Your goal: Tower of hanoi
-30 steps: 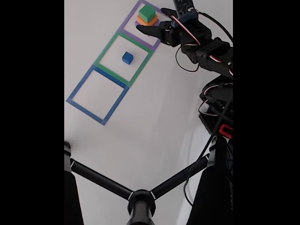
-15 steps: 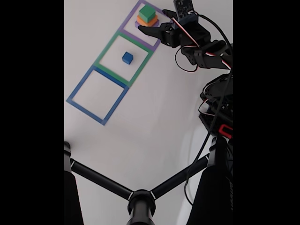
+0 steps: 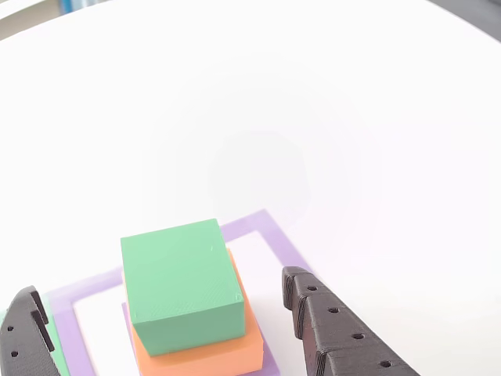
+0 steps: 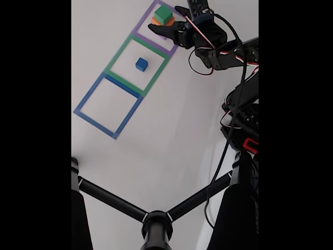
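Gripper [image 3: 164,333] jaws stand wide apart on either side of the green block [image 3: 182,283], not touching it. That block sits on an orange block [image 3: 211,354] inside the purple square [image 3: 270,231]; a blue block [image 4: 141,64] lies in the green square [image 4: 118,53].

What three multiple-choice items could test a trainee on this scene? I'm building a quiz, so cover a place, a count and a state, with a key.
1. Where is the blue cube?
A. Inside the green square
B. Inside the blue square
C. On the green block

2. How many taped squares lie on the table?
A. Two
B. Three
C. Four

3. How is the pincer?
A. Shut on the green block
B. Open, fingers either side of the stack
C. Shut on the blue cube

Key: 1 A, the cube sits alone within the green outline. 2 B, purple, green and blue squares form a row. 3 B, gaps show between both fingers and the green block on the orange block.
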{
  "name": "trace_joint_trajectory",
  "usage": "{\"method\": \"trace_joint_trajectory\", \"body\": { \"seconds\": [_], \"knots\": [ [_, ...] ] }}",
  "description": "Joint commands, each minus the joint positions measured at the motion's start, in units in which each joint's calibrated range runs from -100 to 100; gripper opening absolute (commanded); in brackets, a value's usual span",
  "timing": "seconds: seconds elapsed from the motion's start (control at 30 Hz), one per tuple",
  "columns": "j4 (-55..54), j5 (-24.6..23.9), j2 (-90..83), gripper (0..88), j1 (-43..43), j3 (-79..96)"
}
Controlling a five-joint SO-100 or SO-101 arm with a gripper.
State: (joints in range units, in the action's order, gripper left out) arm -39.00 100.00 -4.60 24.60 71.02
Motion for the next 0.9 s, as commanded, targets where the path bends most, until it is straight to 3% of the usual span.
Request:
{"method": "trace_joint_trajectory", "body": {
  "seconds": [0.0, 0.87],
  "knots": [
    [-3.0, 0.0, 1.5, 34.8, -0.5, -3.1],
    [-3.8, 0.0, 3.9, 9.3, -2.9, -3.0]
  ]
}}
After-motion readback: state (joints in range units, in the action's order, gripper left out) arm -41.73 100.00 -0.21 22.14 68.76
